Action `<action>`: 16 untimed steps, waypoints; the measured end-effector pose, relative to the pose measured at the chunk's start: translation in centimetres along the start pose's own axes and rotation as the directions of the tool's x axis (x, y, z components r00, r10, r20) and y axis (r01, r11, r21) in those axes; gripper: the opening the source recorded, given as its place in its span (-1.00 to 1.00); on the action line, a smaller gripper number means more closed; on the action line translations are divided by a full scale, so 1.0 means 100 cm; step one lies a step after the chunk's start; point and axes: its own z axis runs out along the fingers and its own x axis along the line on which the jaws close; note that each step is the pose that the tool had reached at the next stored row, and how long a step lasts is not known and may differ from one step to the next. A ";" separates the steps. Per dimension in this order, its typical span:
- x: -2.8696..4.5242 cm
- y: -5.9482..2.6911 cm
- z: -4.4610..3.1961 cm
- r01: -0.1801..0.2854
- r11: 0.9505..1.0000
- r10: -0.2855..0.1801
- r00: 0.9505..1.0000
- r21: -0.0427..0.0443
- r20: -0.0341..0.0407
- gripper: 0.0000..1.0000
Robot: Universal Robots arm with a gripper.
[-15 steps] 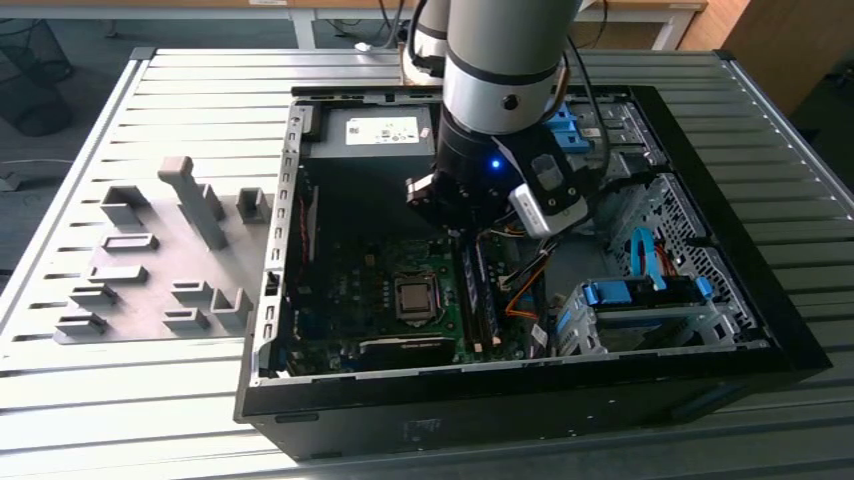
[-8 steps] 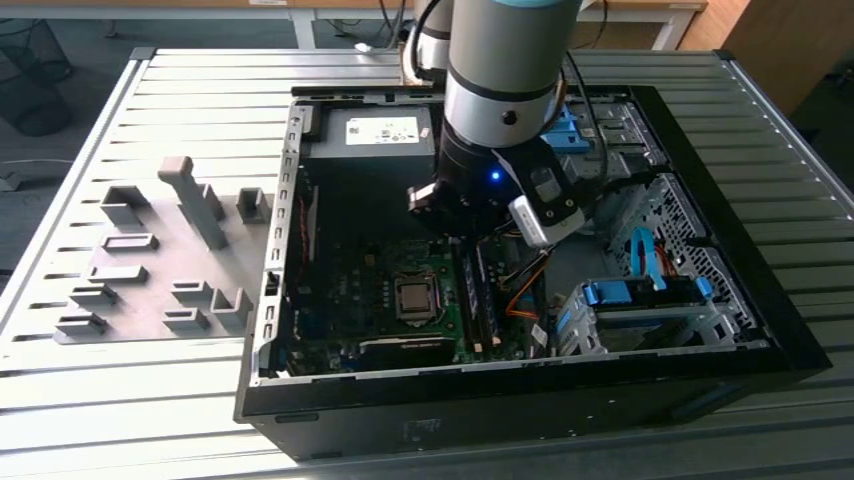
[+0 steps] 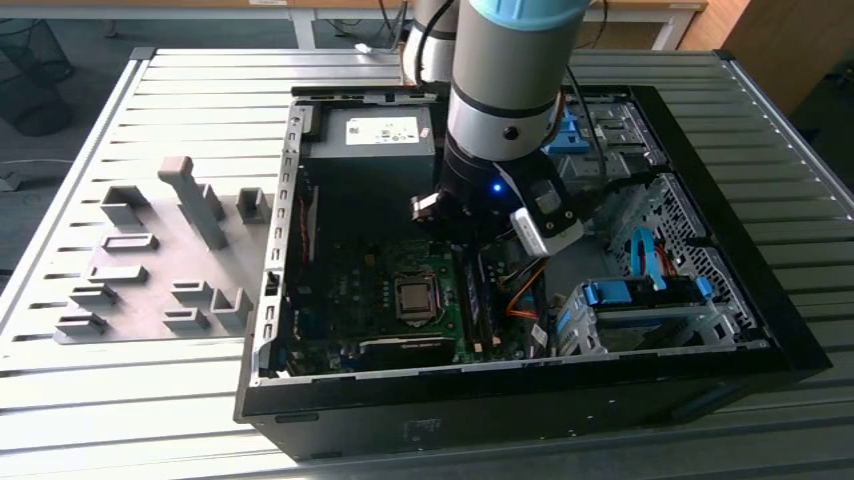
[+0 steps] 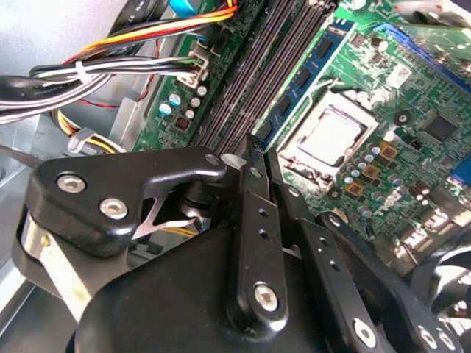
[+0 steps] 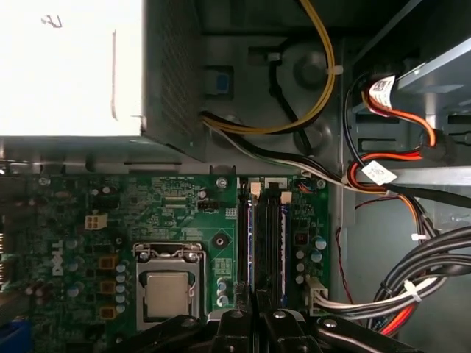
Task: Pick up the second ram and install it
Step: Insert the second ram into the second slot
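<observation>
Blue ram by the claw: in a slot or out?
In: the blue ram stands on edge in the motherboard's slot row beside the CPU socket, running to the claw. Latched: cannot tell.

You see the open computer case (image 3: 747,330) lying on the slatted table (image 3: 200,400), with the fixture blocks (image 3: 147,265) beside it on the exterior view's left. Inside, the power supply (image 3: 380,135) sits at the far end, the motherboard (image 3: 400,300) nearer, and the drive bay (image 3: 641,310) on the exterior view's right.

Green motherboard (image 5: 169,213), bare processor (image 5: 167,293), dark memory slots (image 5: 266,235), bundled cables (image 5: 412,279), power supply (image 5: 73,66)
</observation>
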 end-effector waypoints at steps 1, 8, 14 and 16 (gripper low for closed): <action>-0.0001 0.0000 0.0019 0.000 1.000 0.000 1.000 0.000 0.000 -0.73; -0.0003 0.0000 0.0060 0.000 1.000 0.000 1.000 0.000 -0.001 -0.73; -0.0002 -0.0001 0.0062 0.000 1.000 0.000 1.000 0.000 -0.001 -0.73; -0.0003 -0.0011 0.0065 0.000 1.000 0.000 1.000 0.000 -0.001 -0.73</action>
